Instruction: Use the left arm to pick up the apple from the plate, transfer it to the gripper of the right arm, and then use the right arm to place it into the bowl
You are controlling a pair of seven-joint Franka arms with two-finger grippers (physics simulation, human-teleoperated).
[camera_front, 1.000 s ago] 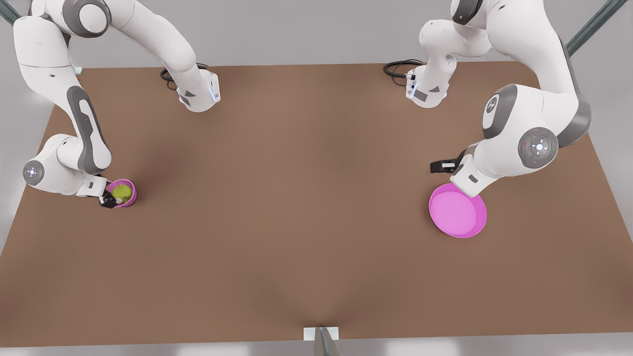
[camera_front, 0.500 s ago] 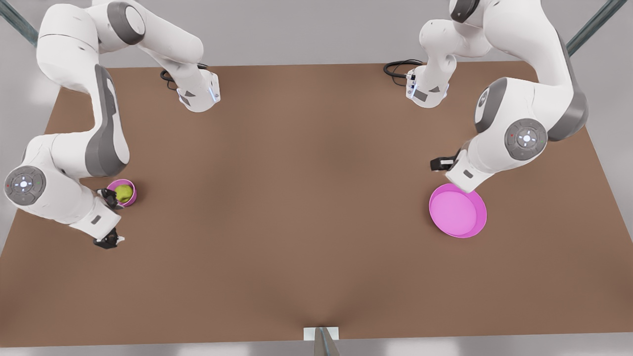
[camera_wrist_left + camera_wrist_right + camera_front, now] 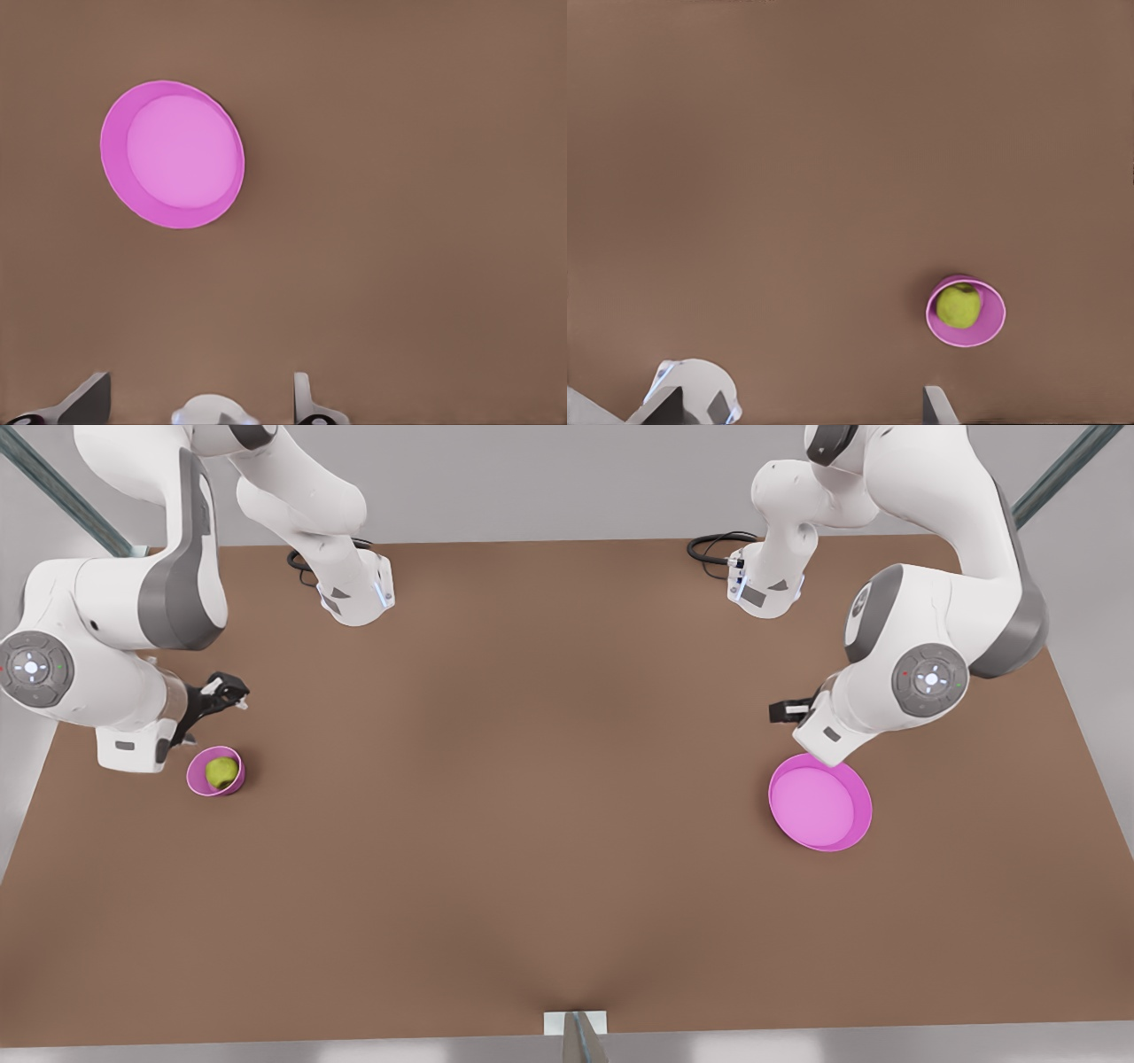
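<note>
While the apple (image 3: 221, 771) sits inside the bowl (image 3: 197, 779), this is how my two tools stand.

Apple: in the bowl, near the worktop's (image 3: 532, 797) edge at the front view's left; my right wrist view shows it there too (image 3: 959, 305), with the bowl's rim (image 3: 996, 326) round it.

Right tool (image 3: 223, 693): black linkage fingers, raised above the worktop just beside the bowl, apart from it, holding nothing. Its fingers are spread.

Plate (image 3: 855, 828): bare, at the front view's right, well apart from the bowl; my left wrist view sees it from above (image 3: 133, 190).

Left tool (image 3: 784, 715): hangs near the plate's far edge, holding nothing. Its fingers are mostly hidden behind my wrist, so I cannot tell their state.
</note>
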